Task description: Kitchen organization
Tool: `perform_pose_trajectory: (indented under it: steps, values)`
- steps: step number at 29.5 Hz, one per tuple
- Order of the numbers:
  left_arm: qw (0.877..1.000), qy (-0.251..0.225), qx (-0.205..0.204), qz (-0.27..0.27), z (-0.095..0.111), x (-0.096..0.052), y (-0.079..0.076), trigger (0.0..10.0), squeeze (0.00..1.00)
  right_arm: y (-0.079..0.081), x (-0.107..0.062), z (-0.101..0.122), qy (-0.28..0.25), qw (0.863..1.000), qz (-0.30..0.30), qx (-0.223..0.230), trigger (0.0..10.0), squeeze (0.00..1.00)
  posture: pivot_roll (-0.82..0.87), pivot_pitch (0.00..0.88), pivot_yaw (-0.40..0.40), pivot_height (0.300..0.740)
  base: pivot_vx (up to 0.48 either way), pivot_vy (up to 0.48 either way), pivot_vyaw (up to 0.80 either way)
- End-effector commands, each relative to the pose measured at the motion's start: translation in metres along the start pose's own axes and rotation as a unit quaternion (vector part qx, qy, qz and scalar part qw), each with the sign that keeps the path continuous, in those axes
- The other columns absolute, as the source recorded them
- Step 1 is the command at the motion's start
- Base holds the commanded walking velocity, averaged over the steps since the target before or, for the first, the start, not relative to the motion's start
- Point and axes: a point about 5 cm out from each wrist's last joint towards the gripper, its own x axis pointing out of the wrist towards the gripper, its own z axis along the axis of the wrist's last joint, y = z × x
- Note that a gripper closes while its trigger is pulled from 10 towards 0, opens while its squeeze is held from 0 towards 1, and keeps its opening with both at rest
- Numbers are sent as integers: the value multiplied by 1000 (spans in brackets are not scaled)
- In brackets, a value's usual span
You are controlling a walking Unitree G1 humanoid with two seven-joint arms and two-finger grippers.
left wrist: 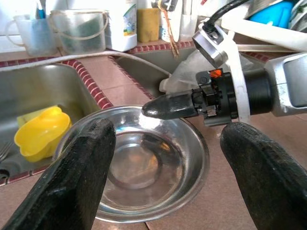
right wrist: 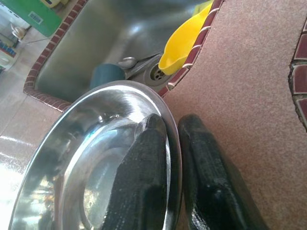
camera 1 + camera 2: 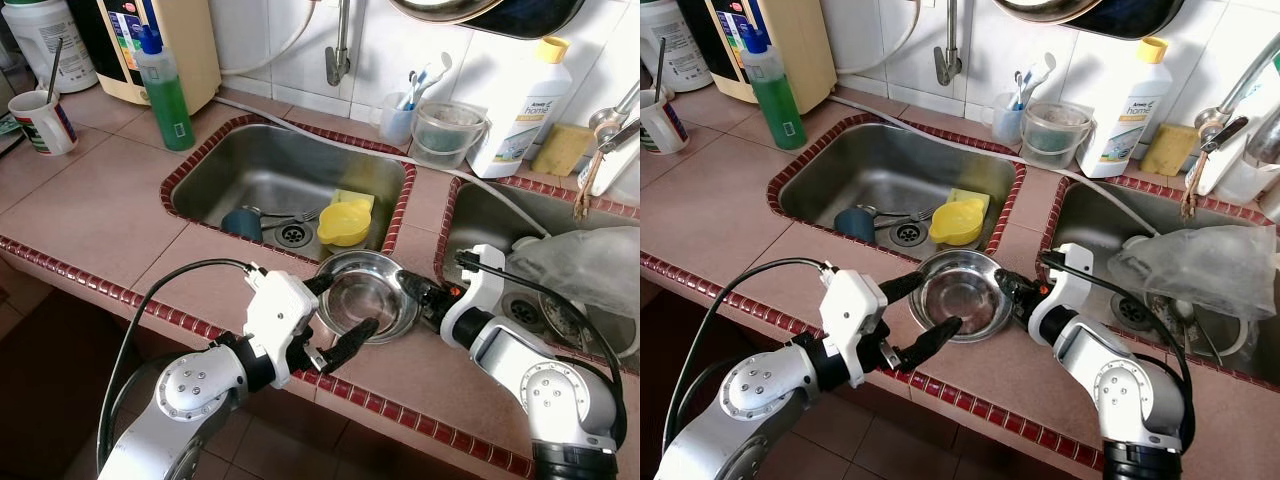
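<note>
A steel bowl point(image 3: 365, 293) sits on the surface point(image 3: 90, 200) by the sink point(image 3: 250, 165). The right gripper point(image 2: 173, 143) fingers pinch its rim. The left gripper point(image 3: 338, 316) fingers are spread around its near side.

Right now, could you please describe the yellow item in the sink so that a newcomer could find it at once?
Look into the left sink basin. At its front right corner, beside the drain, lies a yellow plastic cup tipped on its side. A yellow sponge sits just behind it; the dark blue cup lies across the drain.
</note>
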Motion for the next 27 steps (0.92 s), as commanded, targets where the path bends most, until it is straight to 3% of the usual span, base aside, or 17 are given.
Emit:
perform_pose_trajectory:
  steps: [1,12,16,19,21,24,27]
  values:
    - [1000,-9,6,-12,7,0,-4,10000,0,-4,-2,3,-4,1000,-4,10,0,0,-52,114,-38,740,0,0,0]
    - [1000,-7,6,-13,6,0,-4,10000,0,-4,-1,8,-12,1000,-5,13,0,0,-52,116,-40,740,0,0,0]
    - [1000,-12,4,-5,8,0,-3,10000,0,-1,-1,15,-39,999,4,3,0,0,-47,115,-43,740,0,0,0]
    - [1000,-21,-2,10,11,2,2,10000,0,3,-1,24,-74,997,16,-3,0,0,-45,115,-43,740,0,0,0]
    - [999,-36,-8,38,16,5,14,10000,0,11,-1,37,-122,992,31,-24,0,0,-41,109,-44,740,0,0,0]
    - [997,-47,-8,59,21,7,24,10000,0,16,0,43,-144,988,38,-48,0,0,-39,101,-43,740,0,0,0]
    - [996,-55,-11,71,24,9,30,10000,0,19,1,45,-157,986,43,-41,0,0,-39,95,-42,740,0,0,0]
